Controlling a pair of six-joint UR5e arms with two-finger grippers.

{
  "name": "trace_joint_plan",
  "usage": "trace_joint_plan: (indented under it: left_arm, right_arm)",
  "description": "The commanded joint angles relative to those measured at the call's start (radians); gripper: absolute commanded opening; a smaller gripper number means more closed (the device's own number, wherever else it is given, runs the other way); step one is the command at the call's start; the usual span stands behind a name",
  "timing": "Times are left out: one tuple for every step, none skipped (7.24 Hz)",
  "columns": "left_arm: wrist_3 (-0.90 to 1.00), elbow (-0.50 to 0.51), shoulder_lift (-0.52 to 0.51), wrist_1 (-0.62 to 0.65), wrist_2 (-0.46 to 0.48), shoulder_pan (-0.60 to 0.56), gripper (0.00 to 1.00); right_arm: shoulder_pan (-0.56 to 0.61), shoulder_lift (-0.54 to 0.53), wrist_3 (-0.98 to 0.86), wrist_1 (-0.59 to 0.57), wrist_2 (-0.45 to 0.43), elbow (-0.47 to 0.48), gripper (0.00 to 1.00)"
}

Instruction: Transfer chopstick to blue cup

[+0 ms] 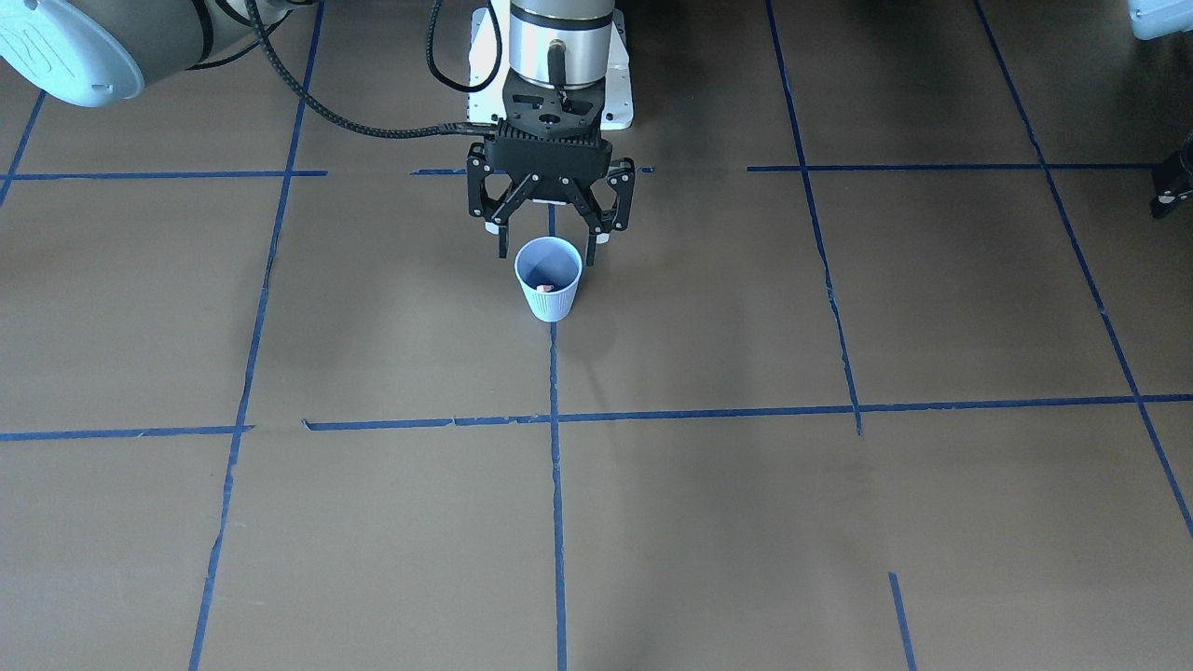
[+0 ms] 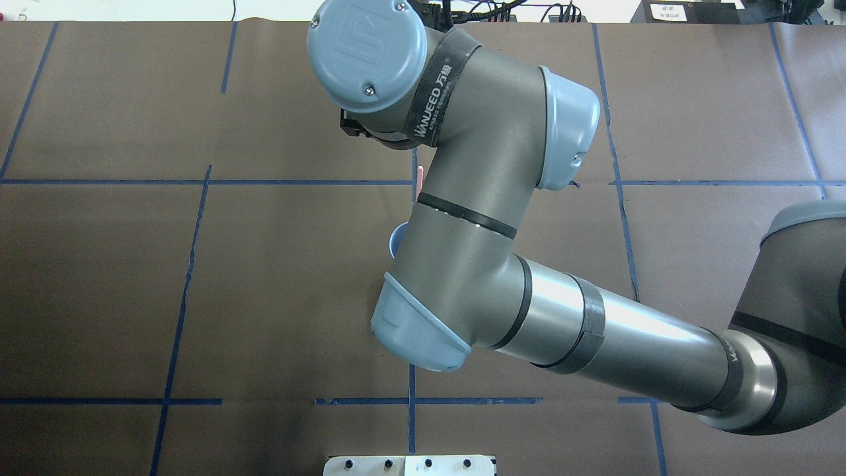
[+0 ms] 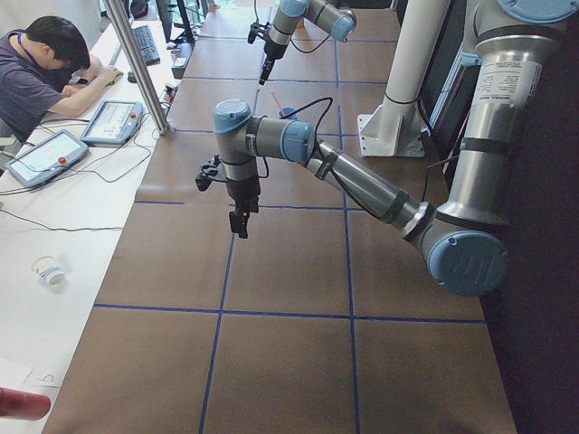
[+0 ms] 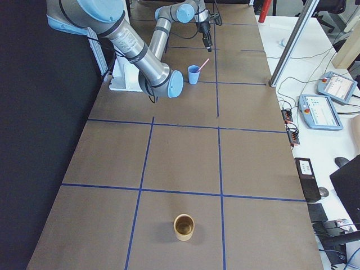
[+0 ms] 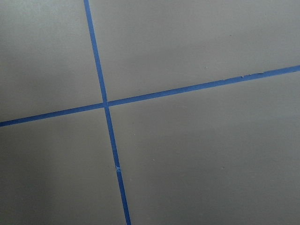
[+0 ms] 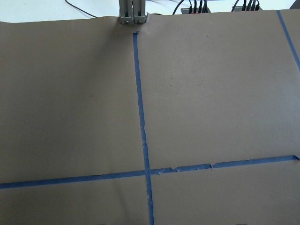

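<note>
The blue cup stands upright on the brown table, in front of the white pedestal. The pink chopstick rests in it, leaning out over the rim towards the operators' side. From the front only its end shows inside the cup. From overhead its tip pokes out past the right arm, which hides most of the cup. My right gripper hangs open above and in front of the cup, holding nothing. My left gripper points down over bare table far off to the side; it is empty, but I cannot tell whether it is open or closed.
A tan cup stands near the table's right end. The white pedestal base sits behind the blue cup. A person and teach pendants are at the side bench. Blue tape lines grid the table.
</note>
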Motion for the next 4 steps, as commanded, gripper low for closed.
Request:
trace_joint_plan:
  left_arm:
    - [0.002, 0.010, 0.000, -0.001, 0.000, -0.016, 1.00]
    - [0.002, 0.030, 0.000, -0.001, -0.033, -0.026, 1.00]
    - [0.014, 0.078, 0.000, -0.005, -0.101, -0.055, 1.00]
    - [0.122, 0.145, 0.001, -0.029, -0.133, -0.102, 1.00]
  right_arm:
    - [0.136, -0.119, -0.138, -0.051, 0.169, 0.171, 1.00]
    - [0.242, -0.258, -0.291, -0.046, 0.293, 0.282, 1.00]
    - [0.355, -0.319, -0.424, -0.043, 0.408, 0.297, 1.00]
    - [0.466, -0.398, -0.577, -0.037, 0.523, 0.298, 1.00]
